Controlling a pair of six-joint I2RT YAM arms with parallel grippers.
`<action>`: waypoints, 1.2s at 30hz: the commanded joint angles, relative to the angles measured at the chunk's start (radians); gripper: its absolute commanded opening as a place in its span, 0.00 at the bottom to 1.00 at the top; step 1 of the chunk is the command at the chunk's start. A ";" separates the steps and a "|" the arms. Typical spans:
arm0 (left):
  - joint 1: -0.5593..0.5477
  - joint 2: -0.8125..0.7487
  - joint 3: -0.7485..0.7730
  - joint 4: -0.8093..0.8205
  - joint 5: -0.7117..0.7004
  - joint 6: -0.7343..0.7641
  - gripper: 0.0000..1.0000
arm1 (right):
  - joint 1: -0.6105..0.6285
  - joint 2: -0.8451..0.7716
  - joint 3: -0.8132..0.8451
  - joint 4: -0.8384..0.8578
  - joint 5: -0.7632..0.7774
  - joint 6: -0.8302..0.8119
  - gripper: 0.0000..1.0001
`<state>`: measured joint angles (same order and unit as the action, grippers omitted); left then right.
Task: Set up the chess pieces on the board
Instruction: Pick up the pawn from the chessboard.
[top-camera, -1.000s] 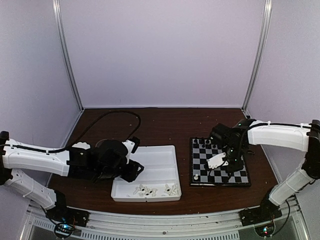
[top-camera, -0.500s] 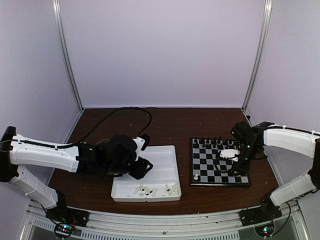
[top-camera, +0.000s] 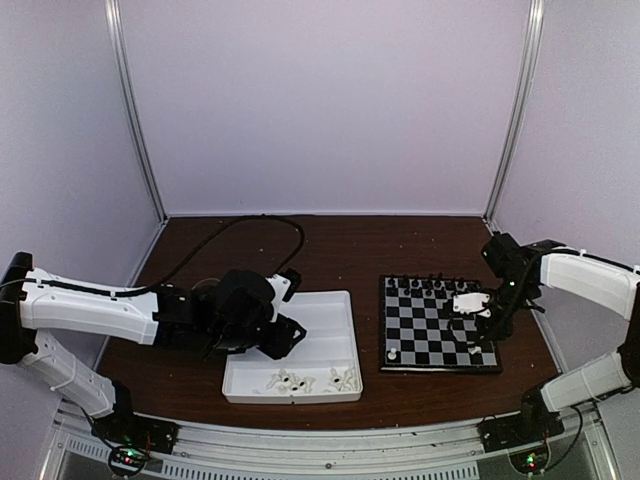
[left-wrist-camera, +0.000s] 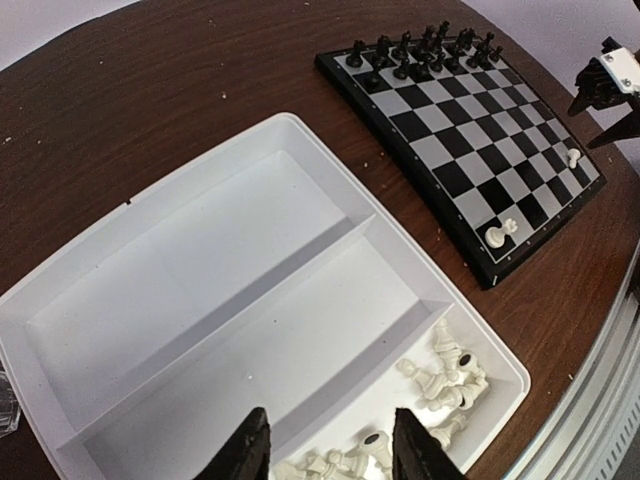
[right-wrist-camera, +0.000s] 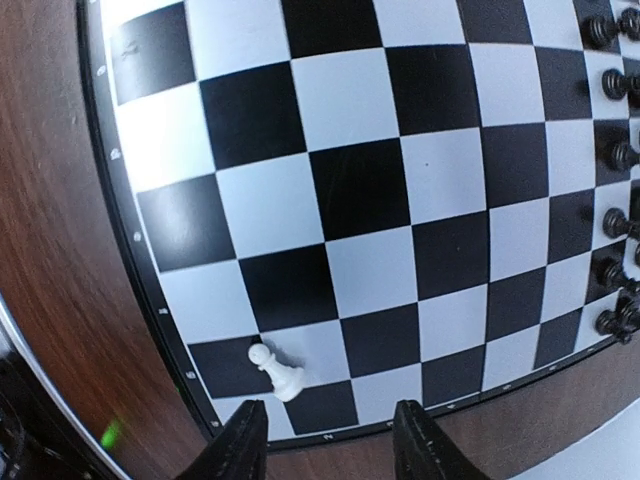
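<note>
The black chessmen (top-camera: 430, 284) stand ranked at the board's (top-camera: 430, 340) 12 o'clock edge and the white chessmen (left-wrist-camera: 440, 380) mostly lie in the tray (left-wrist-camera: 200, 250), so I judge my left end effector (left-wrist-camera: 330, 450), open and empty, must drop onto one, with the right end effector (right-wrist-camera: 325, 440) hovering open and empty.

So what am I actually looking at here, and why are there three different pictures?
These are two robot arms bolted to a brown table. The wide picture comes from a camera above and behind them. The other two come from a small camera on each wrist, so its own dark fingers show at the bottom. On the table lie a chessboard, with black pieces along its far edge and two white pieces nearer, and a white tray holding loose white chessmen. The left gripper hangs open over the tray, the right gripper open over the board; neither holds anything.
</note>
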<state>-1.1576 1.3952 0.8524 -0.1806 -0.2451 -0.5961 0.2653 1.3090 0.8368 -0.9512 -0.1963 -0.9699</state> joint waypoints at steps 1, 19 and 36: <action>0.005 -0.007 0.009 0.038 0.010 0.012 0.42 | -0.015 -0.034 -0.015 -0.047 -0.023 -0.261 0.47; 0.005 0.004 0.002 0.051 0.017 0.002 0.43 | -0.014 0.046 -0.093 0.006 -0.017 -0.143 0.42; 0.005 0.006 0.005 0.061 0.027 0.005 0.43 | -0.015 0.048 -0.131 0.030 0.023 -0.148 0.23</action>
<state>-1.1576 1.4021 0.8501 -0.1726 -0.2256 -0.5964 0.2554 1.3540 0.7265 -0.9298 -0.1921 -1.1172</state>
